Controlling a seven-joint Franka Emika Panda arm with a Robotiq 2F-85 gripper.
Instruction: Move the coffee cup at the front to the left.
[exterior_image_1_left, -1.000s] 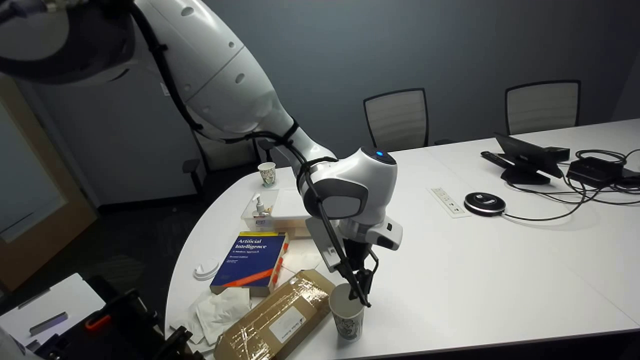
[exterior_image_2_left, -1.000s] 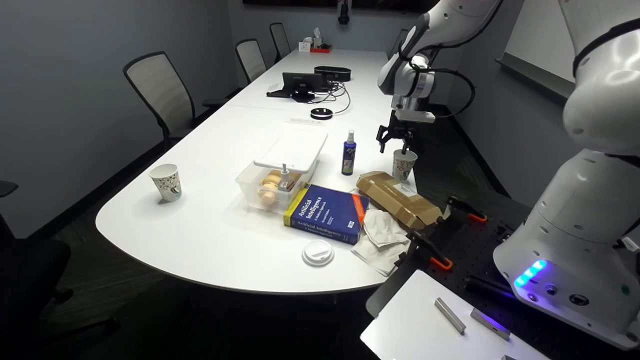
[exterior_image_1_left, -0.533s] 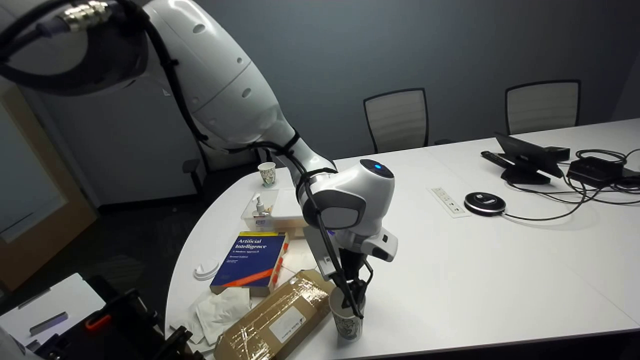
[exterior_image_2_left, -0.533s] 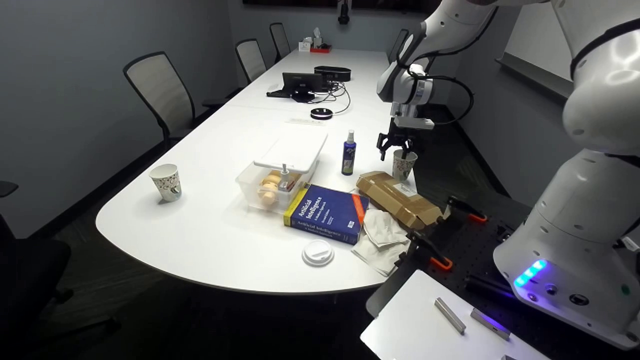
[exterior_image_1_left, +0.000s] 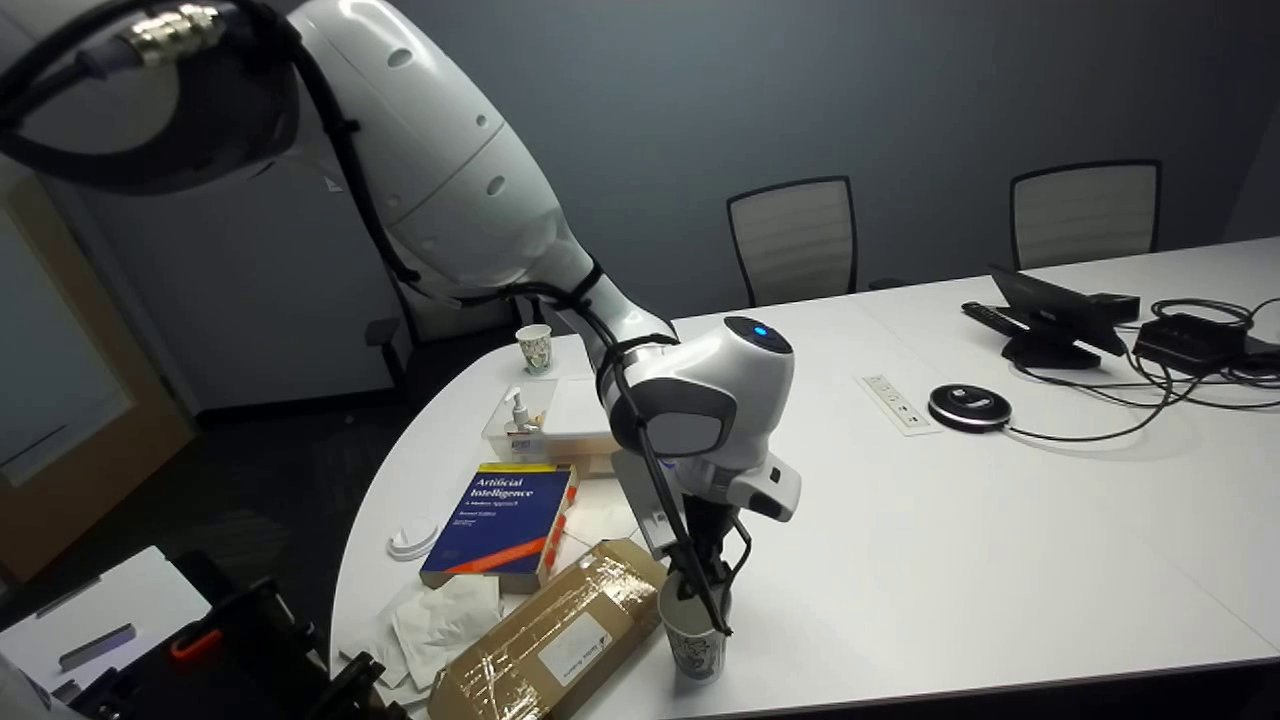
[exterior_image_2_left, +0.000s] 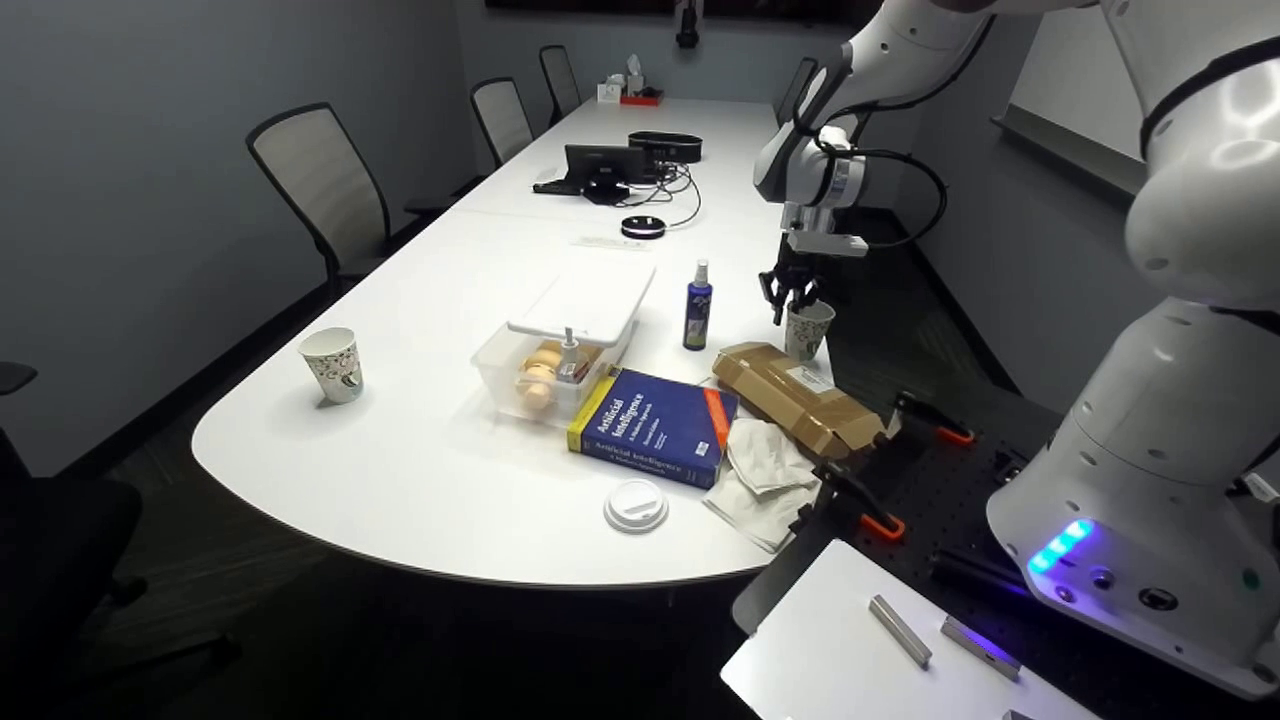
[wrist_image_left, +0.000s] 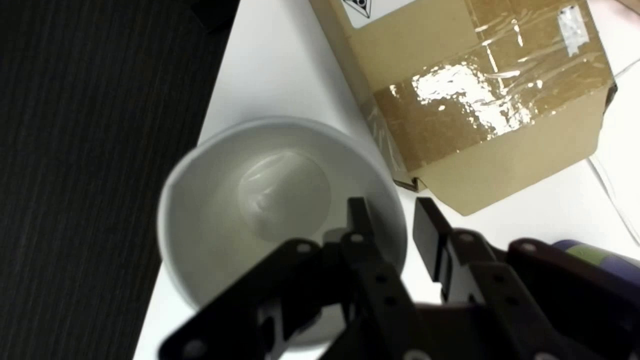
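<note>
The coffee cup (exterior_image_1_left: 696, 648), a pale patterned paper cup, stands upright near the table's edge, beside a cardboard box; it shows in both exterior views. From above, its open mouth and inner bottom (wrist_image_left: 285, 195) fill much of the wrist view. My gripper (wrist_image_left: 391, 207) points down over the rim on the side away from the table edge. One of its fingers (wrist_image_left: 361, 220) is inside the cup and the other is outside, with the cup wall between them. The jaws stand partly apart, and a gap shows between the outer finger and the wall. In an exterior view the gripper (exterior_image_2_left: 789, 308) partly covers the rim.
The taped box (exterior_image_1_left: 560, 640) lies close against the cup's side. A blue spray bottle (exterior_image_2_left: 698, 312), a thick book (exterior_image_2_left: 655, 425), a plastic container (exterior_image_2_left: 525, 385), napkins (exterior_image_2_left: 765, 465) and a white lid (exterior_image_2_left: 636, 505) are around. Another paper cup (exterior_image_2_left: 332, 366) stands at the far rounded end.
My gripper has come down, bringing one finger deeper into the cup. Over the last half second its jaws have drawn closer together. The cup has stayed in place.
</note>
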